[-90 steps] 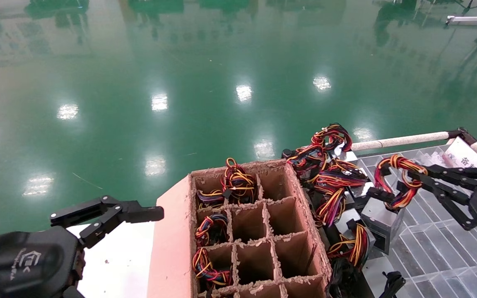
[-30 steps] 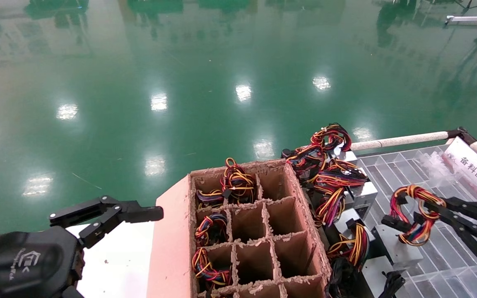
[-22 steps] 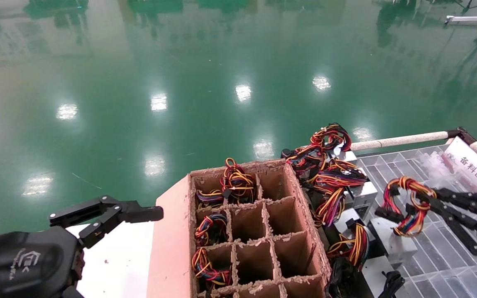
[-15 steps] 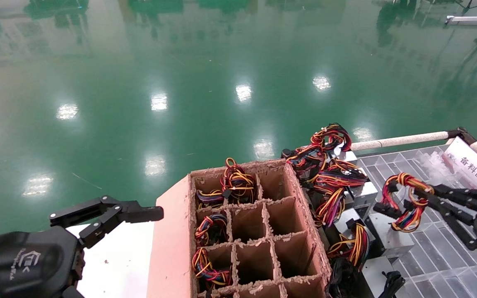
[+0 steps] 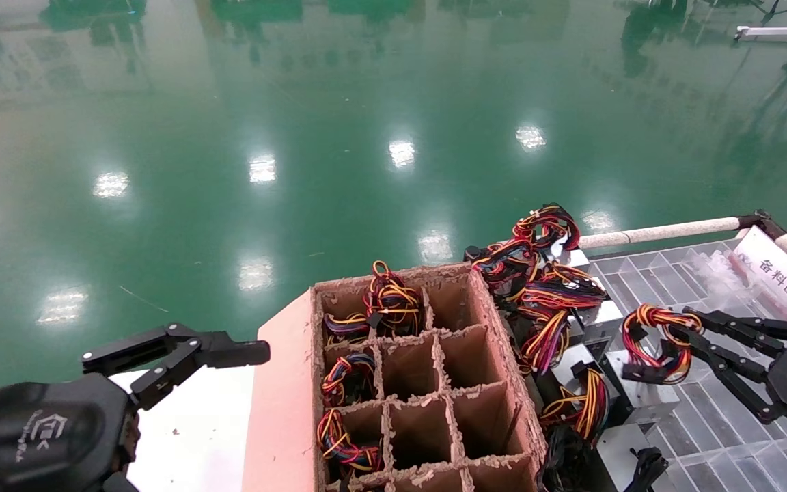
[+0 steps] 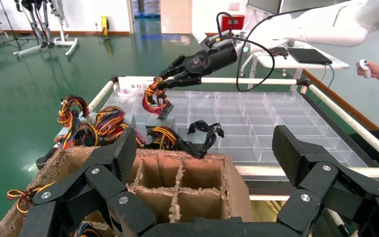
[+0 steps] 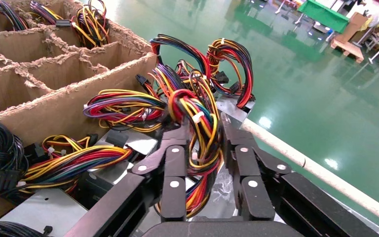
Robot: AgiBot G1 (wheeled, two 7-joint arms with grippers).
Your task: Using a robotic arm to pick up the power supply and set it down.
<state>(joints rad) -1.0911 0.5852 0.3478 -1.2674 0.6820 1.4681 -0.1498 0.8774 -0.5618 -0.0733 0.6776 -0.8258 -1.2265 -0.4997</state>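
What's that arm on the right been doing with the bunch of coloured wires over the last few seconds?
The right gripper, shut on the wire loop of the power supply throughout, swung it rightward over the clear plastic tray and lowered it, then brought it partway back toward the pile of other supplies. The left gripper, the cardboard divider box and the pile have not moved.
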